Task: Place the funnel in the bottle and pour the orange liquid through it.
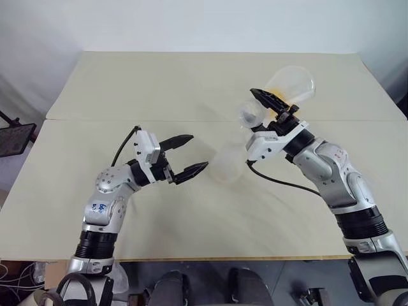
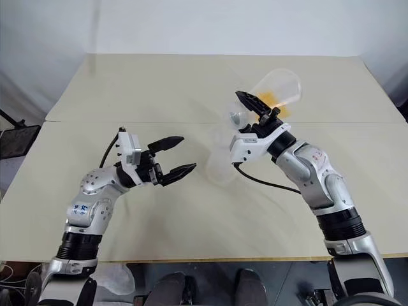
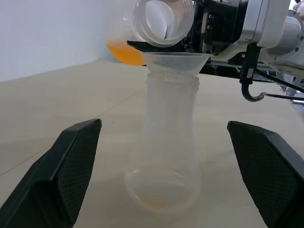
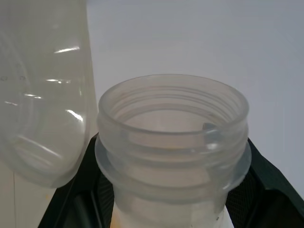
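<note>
At table centre: bottle [image 3: 164, 147] upright with funnel [image 3: 175, 61] seated in its neck, left gripper [image 1: 185, 156] spread wide beside it; right gripper [image 1: 275, 105] clamped on tilted flask [image 1: 290, 86], orange liquid [image 3: 124, 52] nearing the lip—pouring under way, further tilt over the funnel probably required.

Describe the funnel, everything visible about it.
The funnel is a small, see-through, colourless plastic cone. It sits upright in the neck of the bottle, its wide rim resting above the bottle's threaded mouth, its stem hidden inside. The tilted container held by the right gripper hangs sideways just above its rim. No orange liquid shows in it.
</note>
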